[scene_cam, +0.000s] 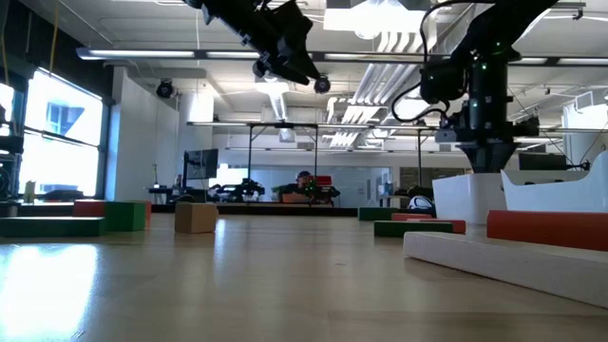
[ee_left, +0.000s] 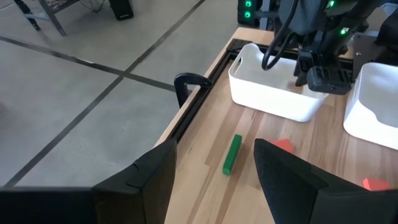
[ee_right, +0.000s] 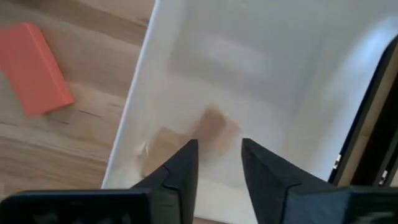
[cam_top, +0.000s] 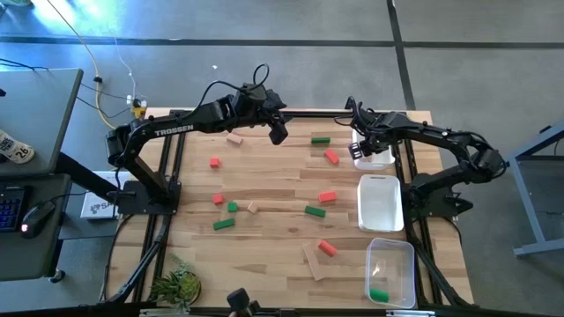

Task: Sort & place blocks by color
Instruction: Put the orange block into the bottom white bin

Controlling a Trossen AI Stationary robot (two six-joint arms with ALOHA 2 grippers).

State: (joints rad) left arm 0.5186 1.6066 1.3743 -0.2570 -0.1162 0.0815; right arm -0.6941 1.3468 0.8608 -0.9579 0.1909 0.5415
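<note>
Your right end effector is hanging over the small white plastic tray at the far right of the wooden worktop, while your left end effector is hovering high above the far middle. From overhead, you are seeing small wooden blocks scattered across the worktop: the short green bar and the red bar are lying between the two arms, close to both. Two more trays are sitting nearer you, a larger white one and a clear one already holding a green block.

At table height, you are looking at the left end effector well above the surface, and a tan cube and red and green blocks standing in a row farther back.

Through the left wrist camera, its dark fingers are standing spread apart and empty, and the green bar is lying just ahead between them, its long axis running roughly away from the camera.

Through the right wrist camera, the fingers are parted with nothing between them, pointing down into the white tray, where a tan block appears to be resting on the floor. A red block is lying outside on the wood, just beside the tray wall.
</note>
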